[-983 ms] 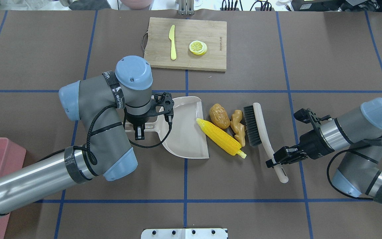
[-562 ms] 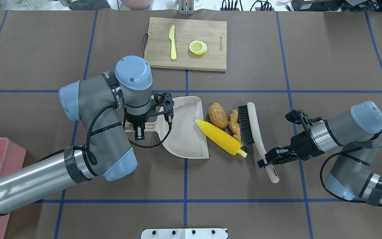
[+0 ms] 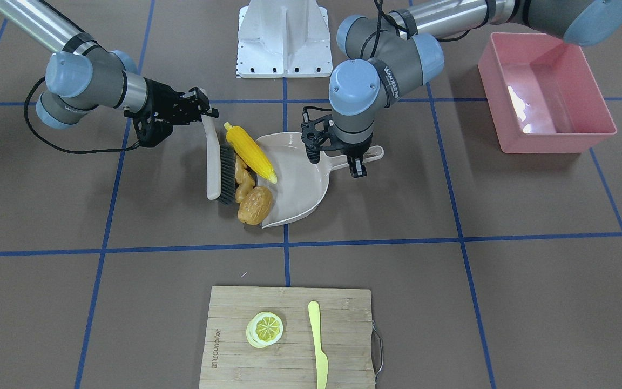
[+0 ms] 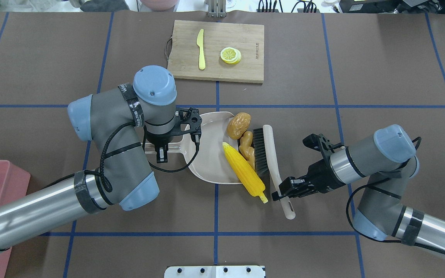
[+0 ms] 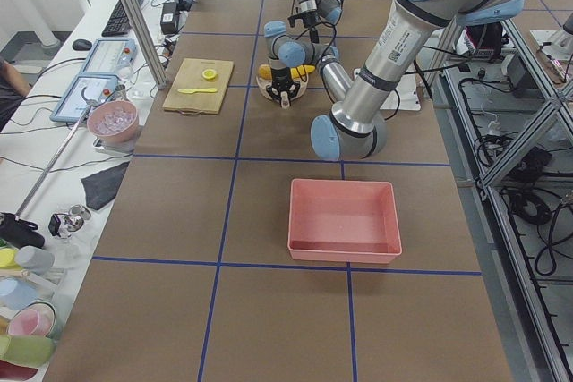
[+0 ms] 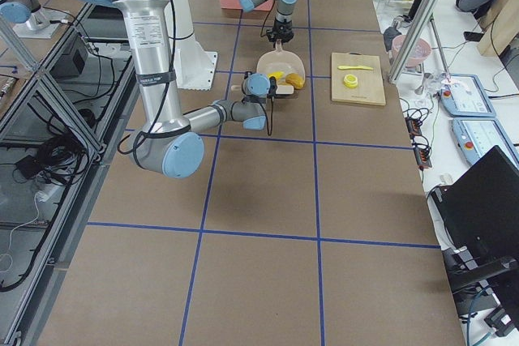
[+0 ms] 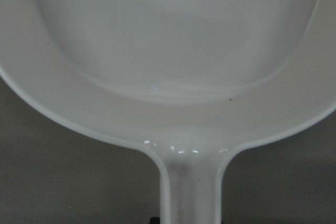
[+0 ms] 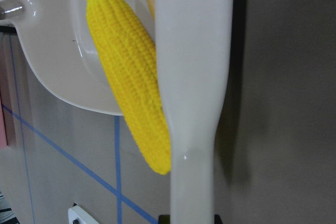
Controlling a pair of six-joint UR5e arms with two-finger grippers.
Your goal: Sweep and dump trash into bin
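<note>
Since a moment ago the brush [image 4: 270, 154] has swung in toward 9 o'clock, and the three toy foods are now lying bunched against the dustpan [image 4: 211, 154] mouth instead of spread beside it.

The brown paper-covered table [image 4: 381, 77], ruled with blue tape, is carrying everything. The bin [image 3: 554, 141], a pink rectangular tub with tall walls and a glossy inside, is sitting well apart at 8 o'clock from the dustpan in the overhead view. A bamboo cutting board [image 4: 214, 69] with a wire handle is lying at 12 o'clock.

The smooth beige dustpan is resting flat, its mouth facing 3 o'clock; the left gripper [image 4: 162, 153] is clamping its handle. The brush, with a long pale plastic back and dark bristles, is pressing its bristles toward the pan, and the right gripper [image 4: 280, 192] is closing tight on its handle at 5 o'clock.

The ribbed yellow corn cob [image 4: 243, 173] is lying diagonally, its tip over the pan lip and its stub end on the table. The brown lumpy potato [image 4: 238, 125] is sitting at the pan's 1 o'clock corner. The knobbly tan ginger root [image 4: 247, 144] is being squeezed between bristles, corn and lip.

On the board, a pale yellow knife [image 4: 201, 48] is lying at 9 o'clock from a lemon slice [image 4: 230, 55].
</note>
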